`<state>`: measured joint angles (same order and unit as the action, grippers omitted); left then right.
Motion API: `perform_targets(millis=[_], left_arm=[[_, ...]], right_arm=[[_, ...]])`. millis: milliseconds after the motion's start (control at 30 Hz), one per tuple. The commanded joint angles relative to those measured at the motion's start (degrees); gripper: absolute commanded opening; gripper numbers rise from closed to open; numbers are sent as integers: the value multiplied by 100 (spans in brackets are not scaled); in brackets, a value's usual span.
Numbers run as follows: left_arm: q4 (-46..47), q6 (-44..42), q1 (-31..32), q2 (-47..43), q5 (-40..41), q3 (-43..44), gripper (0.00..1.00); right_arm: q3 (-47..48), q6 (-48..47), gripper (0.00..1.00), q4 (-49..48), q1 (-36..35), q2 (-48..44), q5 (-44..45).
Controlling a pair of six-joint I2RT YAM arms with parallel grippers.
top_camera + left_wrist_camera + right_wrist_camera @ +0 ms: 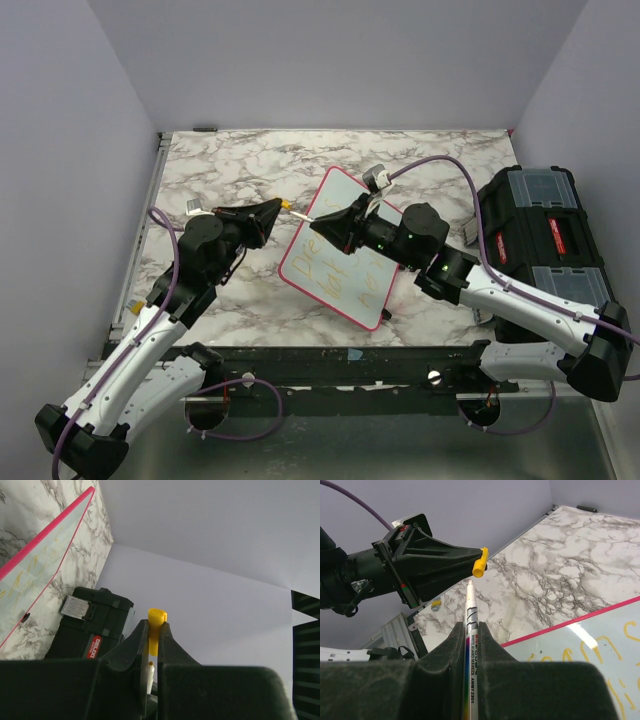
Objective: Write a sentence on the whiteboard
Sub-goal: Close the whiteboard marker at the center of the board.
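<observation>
Yellow lettering of the sentence (330, 275) fills a few lines on the whiteboard (338, 198), which lies in the middle of the marble desk (230, 165), partly under the right arm, so the writing seems to be done. The left end effector (281, 208) is clamped on the yellow cap (288, 206). The right end effector (320, 222) is clamped on the marker (304, 214), whose bare end is just beside the cap but not inside it; I judge that only the capping is left.

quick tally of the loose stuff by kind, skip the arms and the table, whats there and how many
whiteboard: 1
marker: 1
yellow marker cap: 1
black toolbox: 1
small yellow block: 1
total: 5
</observation>
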<state>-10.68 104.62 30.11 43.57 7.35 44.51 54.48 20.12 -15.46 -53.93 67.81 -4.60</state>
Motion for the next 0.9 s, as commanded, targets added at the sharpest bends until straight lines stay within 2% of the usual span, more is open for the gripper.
perform_targets(millis=[0,867], left_arm=[[185,7,21,-6,-173,-107,0],[259,30,19,38,-235,-144,0]], right_arm=[[117,40,1,-182,-25,25,168],[89,24,1,-216,-21,65,344]])
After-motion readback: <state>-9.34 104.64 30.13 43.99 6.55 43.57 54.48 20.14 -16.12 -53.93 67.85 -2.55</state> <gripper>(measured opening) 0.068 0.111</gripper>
